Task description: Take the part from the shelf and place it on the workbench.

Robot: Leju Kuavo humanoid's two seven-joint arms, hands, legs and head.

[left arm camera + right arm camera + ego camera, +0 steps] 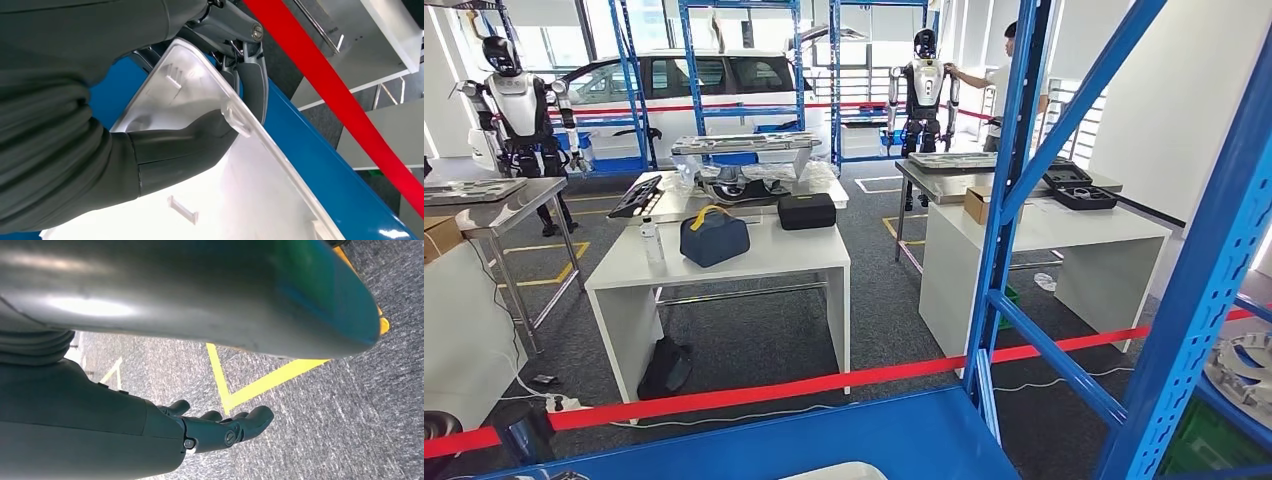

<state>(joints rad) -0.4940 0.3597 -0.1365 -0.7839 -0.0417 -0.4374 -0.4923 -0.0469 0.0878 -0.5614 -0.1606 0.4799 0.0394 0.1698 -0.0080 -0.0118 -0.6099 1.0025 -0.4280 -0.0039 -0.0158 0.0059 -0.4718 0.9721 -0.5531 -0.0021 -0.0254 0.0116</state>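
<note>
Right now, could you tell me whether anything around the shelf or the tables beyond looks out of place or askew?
Nothing stands out as damaged or spilled. The left hand grips the white plastic part over the blue shelf. On the floor, a black bag leans against the white table, and a power strip lies nearby.

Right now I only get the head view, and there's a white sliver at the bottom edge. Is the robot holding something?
Observer: Yes. The left hand grips a white part, its thumb pressed across the part's face, with the blue shelf right beside it.
Operator: And the other hand?
Observer: The right hand holds nothing. Its fingers are loosely extended over grey carpet marked with a yellow line.
</note>
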